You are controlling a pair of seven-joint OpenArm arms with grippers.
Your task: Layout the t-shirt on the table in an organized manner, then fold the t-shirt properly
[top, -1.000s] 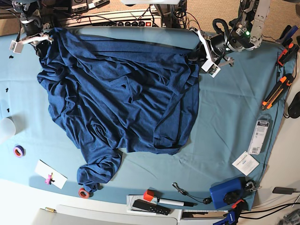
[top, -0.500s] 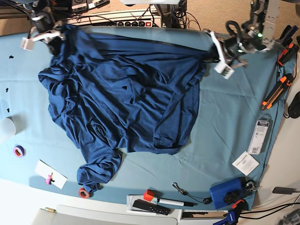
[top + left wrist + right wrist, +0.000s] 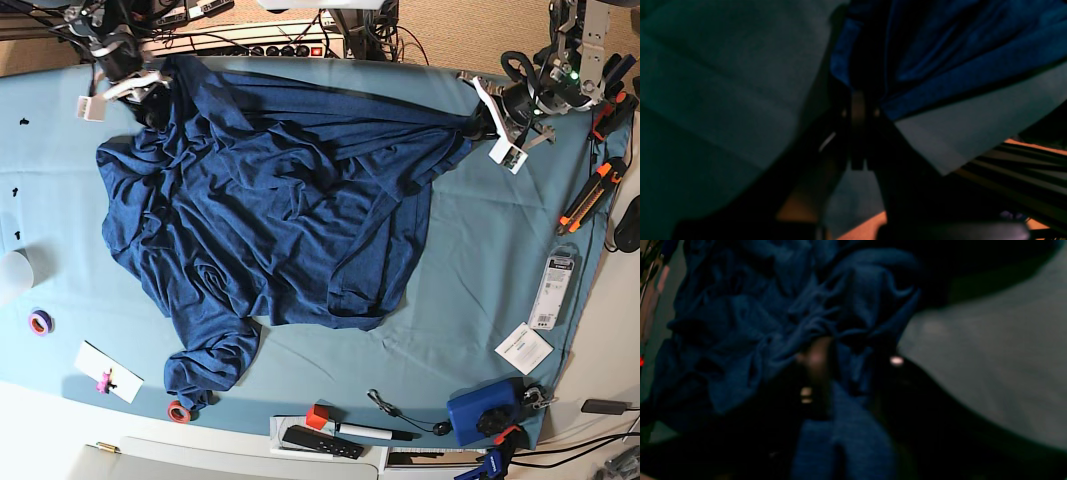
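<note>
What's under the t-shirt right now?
Under the t-shirt only the teal-covered table shows, around its edges. The left gripper pinches one upper corner, and the right gripper is open at the other. Anything beneath the bunched fabric is hidden.

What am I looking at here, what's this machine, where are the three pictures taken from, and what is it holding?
This is a robot with two arms working over a table covered in light teal cloth. The base view looks straight down on everything. The other two pictures come from small cameras on the wrists, so they are dark, blurry close-ups.

The big dark blue thing is a t-shirt, still wrinkled. The left claw, on the right of the base view, pinches one far corner of it. The right claw, on the left of that view, is open at the other, and the fabric's far edge runs between them.

Around the table edges lie small items: an orange utility knife, tape rolls, a white card and a blue box.
</note>
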